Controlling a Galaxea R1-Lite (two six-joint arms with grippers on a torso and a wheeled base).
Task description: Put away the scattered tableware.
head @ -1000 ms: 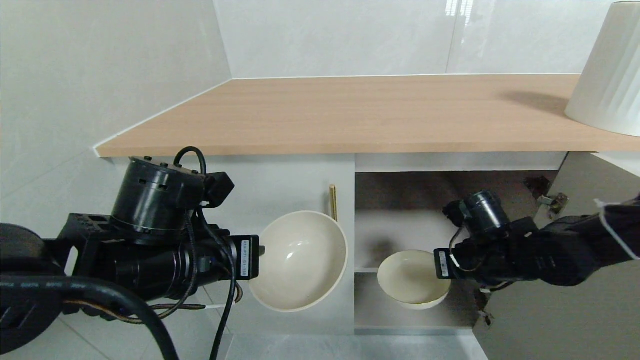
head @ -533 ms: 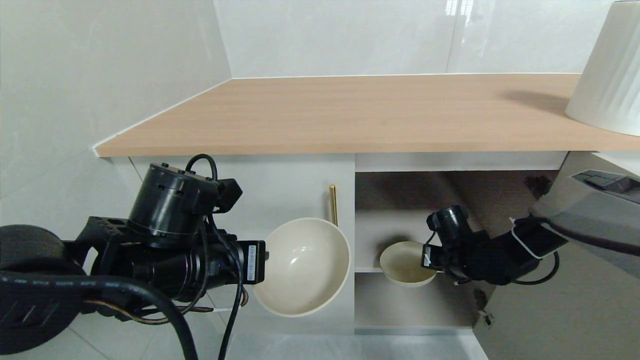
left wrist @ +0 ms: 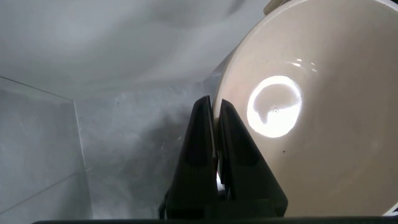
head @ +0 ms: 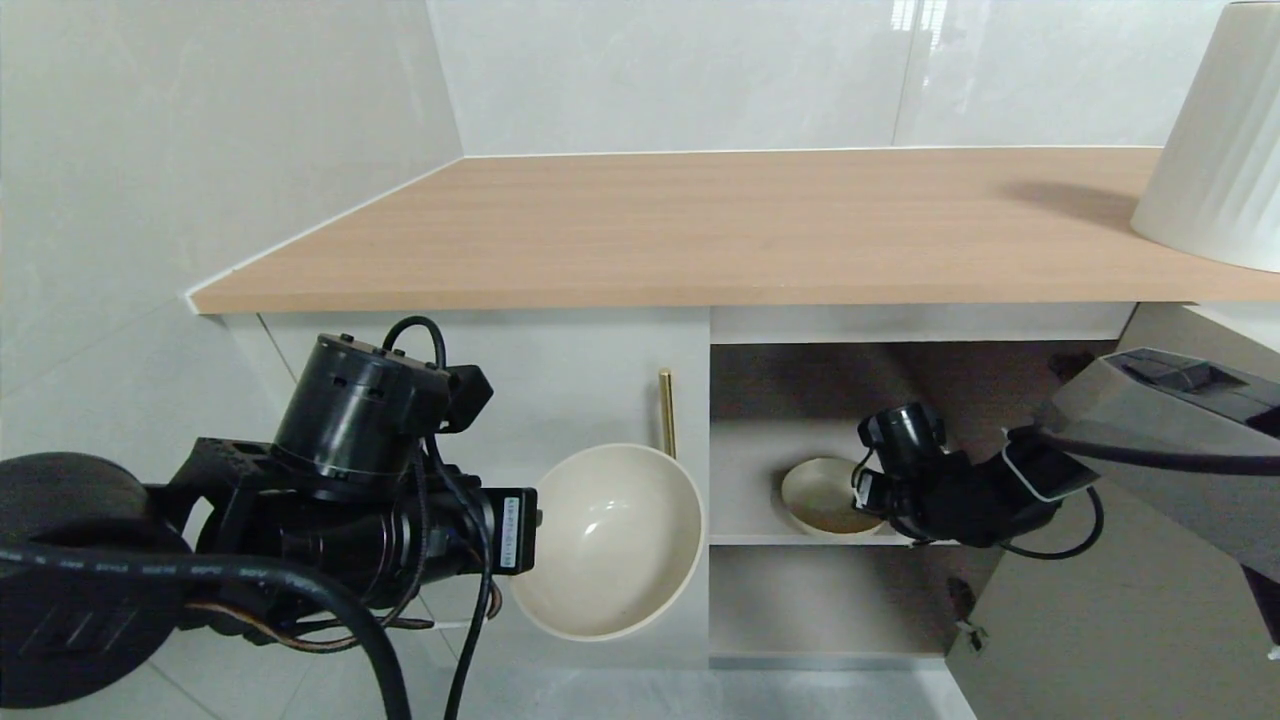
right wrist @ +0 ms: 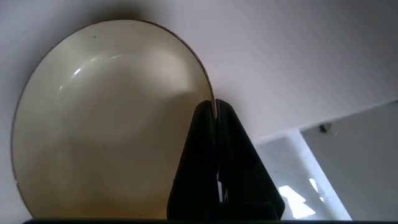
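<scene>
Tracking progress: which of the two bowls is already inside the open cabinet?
The bowl in the right gripper, at the cabinet shelf. The other bowl, in the left gripper, hangs outside before the closed door.

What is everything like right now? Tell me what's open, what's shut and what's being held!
Left pincer: shut on the big bowl's rim.
Big bowl: held up in front of the left door, nothing in it.
Right pincer: shut on the small bowl's rim.
Small bowl: held inside the cupboard, at the shelf, nothing in it.
Left door: shut.
Right door: open.
</scene>
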